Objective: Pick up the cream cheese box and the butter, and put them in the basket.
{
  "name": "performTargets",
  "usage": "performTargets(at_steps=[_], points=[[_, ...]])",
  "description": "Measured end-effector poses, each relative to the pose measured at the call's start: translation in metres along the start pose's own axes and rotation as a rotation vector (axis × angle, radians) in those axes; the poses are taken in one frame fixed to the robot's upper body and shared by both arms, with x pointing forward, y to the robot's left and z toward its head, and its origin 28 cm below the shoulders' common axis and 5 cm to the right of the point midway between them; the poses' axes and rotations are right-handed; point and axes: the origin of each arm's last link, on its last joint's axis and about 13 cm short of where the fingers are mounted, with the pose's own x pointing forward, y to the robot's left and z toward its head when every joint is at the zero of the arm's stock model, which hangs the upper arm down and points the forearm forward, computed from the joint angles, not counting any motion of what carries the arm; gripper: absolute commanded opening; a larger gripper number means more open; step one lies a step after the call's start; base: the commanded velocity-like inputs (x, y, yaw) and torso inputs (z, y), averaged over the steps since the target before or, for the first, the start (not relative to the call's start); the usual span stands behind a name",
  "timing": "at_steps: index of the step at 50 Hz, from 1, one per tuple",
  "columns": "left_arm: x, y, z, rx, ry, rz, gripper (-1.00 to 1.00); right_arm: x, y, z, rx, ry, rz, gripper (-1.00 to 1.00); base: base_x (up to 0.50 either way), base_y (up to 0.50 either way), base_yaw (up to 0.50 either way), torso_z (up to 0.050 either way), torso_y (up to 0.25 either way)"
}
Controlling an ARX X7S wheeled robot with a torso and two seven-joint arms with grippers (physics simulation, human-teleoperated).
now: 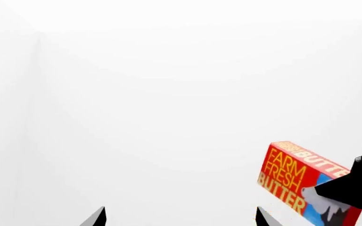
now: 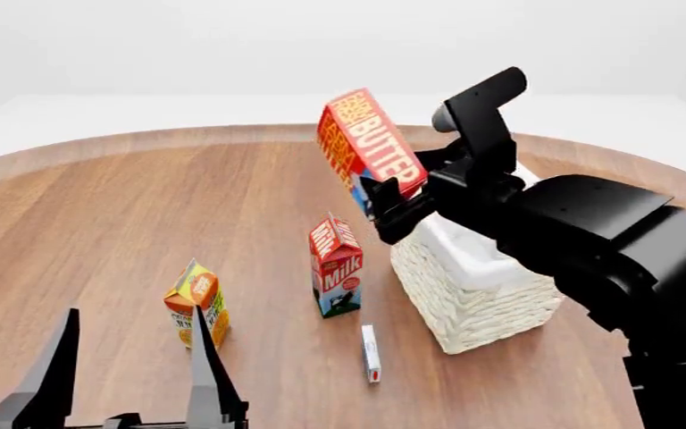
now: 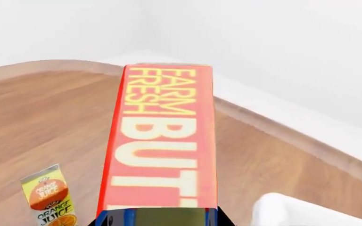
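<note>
Risk: the butter [image 2: 367, 143] is pinched only at its blue lower end by the right gripper [image 2: 381, 198], tilted, most of the box cantilevered above. Could pivot or slip, dropping outside the basket [image 2: 474, 295] or onto the milk carton [image 2: 336, 265] just beside it.

Right arm raised, reaching over the basket's near corner, box clear of the table [image 2: 104, 223].

Left gripper [image 2: 129, 375] low, fingers spread, holding nothing.

Cream cheese box [image 2: 371, 351] stands on its long edge beside the basket, not yet picked up.

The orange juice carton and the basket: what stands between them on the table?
In the head view, the milk carton stands upright between the orange juice carton and the basket.
</note>
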Motion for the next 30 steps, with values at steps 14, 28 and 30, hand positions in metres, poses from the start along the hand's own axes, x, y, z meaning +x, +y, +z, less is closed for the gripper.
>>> performTargets(at_steps=[14, 28, 30], points=[[0.002, 0.001, 0.000, 0.000, 0.000, 0.000, 1.00, 0.005, -0.026, 0.022, 0.078, 0.010, -0.130, -1.00, 0.00, 0.00, 0.00, 0.000, 0.001], [0.003, 0.001, 0.001, 0.000, 0.000, 0.001, 1.00, 0.011, -0.053, 0.029, 0.154, 0.055, -0.271, -1.00, 0.00, 0.00, 0.00, 0.000, 0.001], [0.003, 0.001, 0.001, 0.000, -0.001, 0.001, 1.00, 0.011, -0.056, 0.029, 0.159, 0.064, -0.287, -1.00, 0.00, 0.00, 0.00, 0.000, 0.000]])
